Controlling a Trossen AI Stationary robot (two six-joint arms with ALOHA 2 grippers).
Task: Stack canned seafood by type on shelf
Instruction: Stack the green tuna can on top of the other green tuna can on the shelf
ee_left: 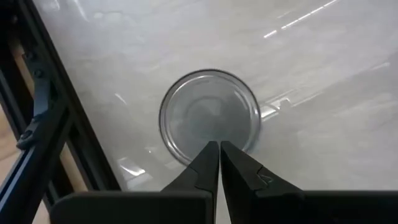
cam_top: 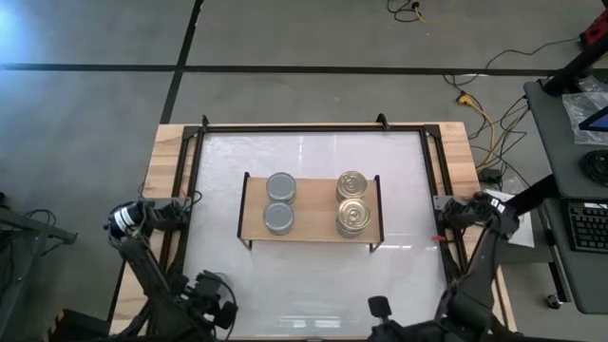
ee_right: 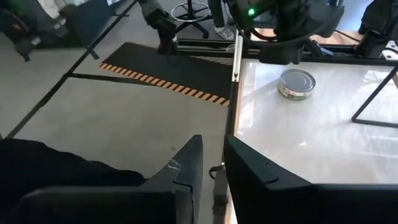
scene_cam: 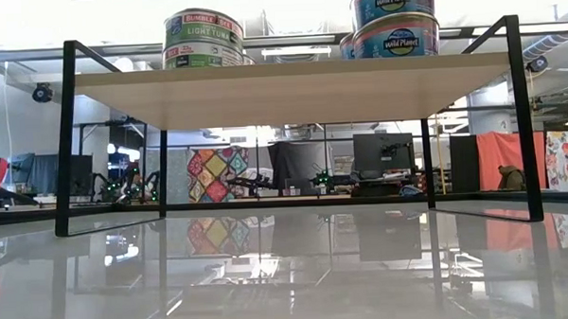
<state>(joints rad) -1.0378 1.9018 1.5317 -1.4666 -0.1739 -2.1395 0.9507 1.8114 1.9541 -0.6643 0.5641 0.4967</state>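
Glossy white tabletop [cam_top: 313,275] carries the shelf [cam_top: 313,228]; beyond, grey concrete floor [cam_top: 95,95]. Left gripper [ee_left: 219,155] and right gripper [ee_right: 213,155] clenched, empty.

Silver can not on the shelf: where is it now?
The silver can sits on the white table near its left edge, just below the left hand, well clear of the shelf.

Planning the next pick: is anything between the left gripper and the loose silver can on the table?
Nothing visible does. The left gripper, fingers shut, points down at the silver can, which stands alone on the white table near its left edge. Only bare tabletop surrounds it.
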